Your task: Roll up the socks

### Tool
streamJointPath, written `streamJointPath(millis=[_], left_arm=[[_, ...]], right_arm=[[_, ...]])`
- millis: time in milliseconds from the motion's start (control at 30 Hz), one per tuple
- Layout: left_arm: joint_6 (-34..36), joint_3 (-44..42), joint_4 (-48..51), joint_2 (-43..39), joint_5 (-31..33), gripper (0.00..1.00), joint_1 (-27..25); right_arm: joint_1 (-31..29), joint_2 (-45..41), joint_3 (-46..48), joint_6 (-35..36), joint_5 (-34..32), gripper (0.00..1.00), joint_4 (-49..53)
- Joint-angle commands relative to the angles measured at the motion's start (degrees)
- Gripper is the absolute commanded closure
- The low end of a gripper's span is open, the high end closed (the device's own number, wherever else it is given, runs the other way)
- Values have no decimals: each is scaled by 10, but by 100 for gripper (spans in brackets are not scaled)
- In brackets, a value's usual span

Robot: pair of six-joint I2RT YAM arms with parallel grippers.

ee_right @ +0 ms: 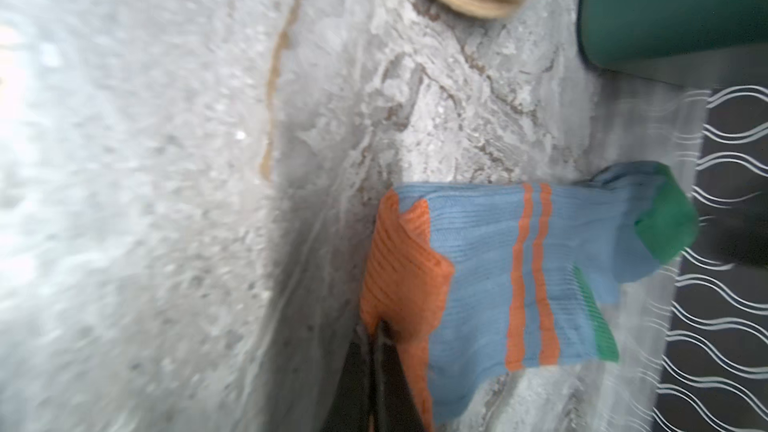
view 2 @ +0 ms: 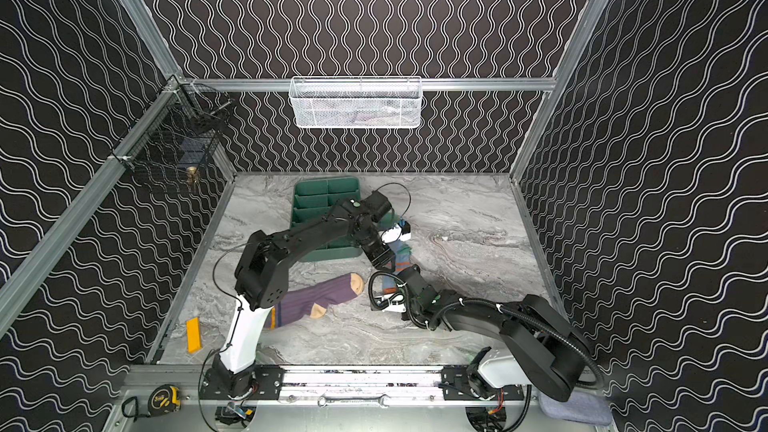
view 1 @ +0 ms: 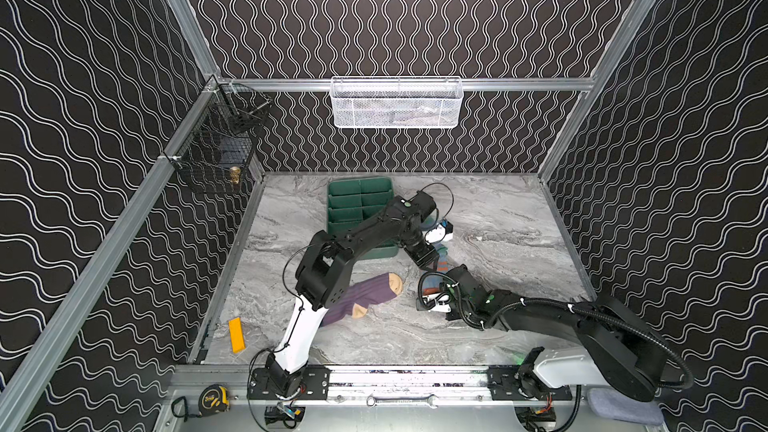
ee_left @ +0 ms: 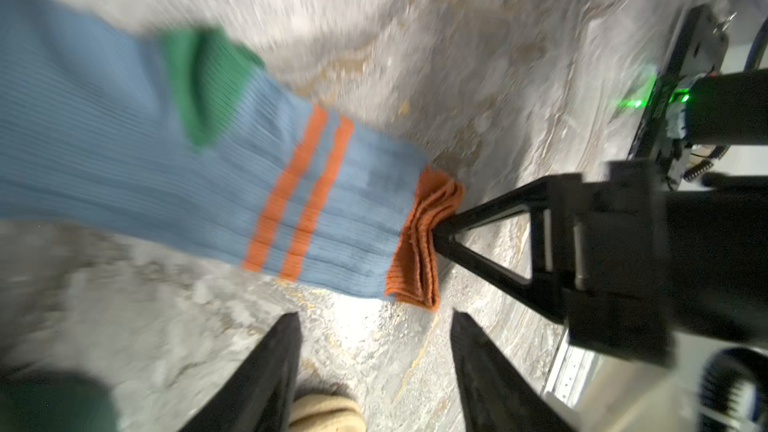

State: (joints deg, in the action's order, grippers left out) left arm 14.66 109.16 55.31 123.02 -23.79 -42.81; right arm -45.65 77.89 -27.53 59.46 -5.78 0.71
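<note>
Right jaws clamped on cuff of blue sock (ee_right: 478, 268); left jaws parted, empty; purple sock (view 1: 370, 295) part-hidden by left arm (view 1: 332, 259).

Green divided tray (view 1: 360, 182) sits toward the back, yellow block (view 1: 237, 334) front-left, white mesh basket (view 1: 396, 103) above.

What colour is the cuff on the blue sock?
Orange cuff on the blue sock, clearest in the left wrist view.

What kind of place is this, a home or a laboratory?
Probably a laboratory test booth: two robot arms mounted on a metal rail, patterned walls in a metal frame, and a tape measure and wrench at the front.
</note>
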Motion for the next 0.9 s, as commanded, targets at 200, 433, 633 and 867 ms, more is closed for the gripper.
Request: streamJointPath(millis=[200,433,633,867], left_arm=[[5,-115,-204,-211,322,41,10],[215,-321,-344,-461,295,41,13],[373,-410,-291,-590,214,43,-42],[498,-539,-360,-570,382,45,-199]], right_arm=[[18,37,-94,-54,151,100,259],[57,112,-186,-59,231,100,349],[114,183,-268,-42,284,100,412],[161,304,-383,-31,325,100,478]])
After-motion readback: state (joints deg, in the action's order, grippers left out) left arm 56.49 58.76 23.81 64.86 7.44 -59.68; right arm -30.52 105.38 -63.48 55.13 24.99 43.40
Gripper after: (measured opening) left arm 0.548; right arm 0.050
